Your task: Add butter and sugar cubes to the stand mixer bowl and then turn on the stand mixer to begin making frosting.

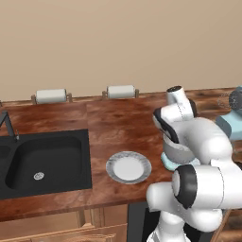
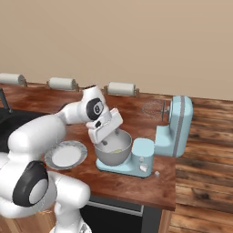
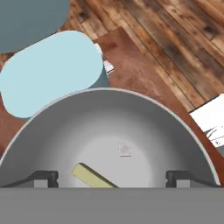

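My pincer [image 3: 112, 177] hangs just above the stand mixer bowl [image 3: 109, 131], its two dark tips set wide apart at the lower left and lower right of the hand view, with nothing between them and nothing touching them. Inside the bowl, low in that view and left of centre, the butter [image 3: 92, 176] lies tilted on the grey metal, free of my fingers. In the right base view my pincer [image 2: 105, 142] sits at the centre of the frame, dipping over the bowl's rim [image 2: 119, 154], and a pale yellow patch in the bowl marks the butter [image 2: 117, 150].

The stand mixer [image 2: 175, 125] stands right of centre in the right base view, its head tilted back and upright, its flat blue base [image 2: 136, 164] under the bowl. In the hand view the blue base [image 3: 52, 72] fills the upper left, and one sugar cube lies on the counter just beside its edge. One small white cube [image 2: 157, 173] shows beside the base in the right base view.

The plate [image 1: 128, 167] rests on the wooden counter [image 1: 113, 120] at the centre of the left base view, left of the bowl; I cannot make out anything on it.
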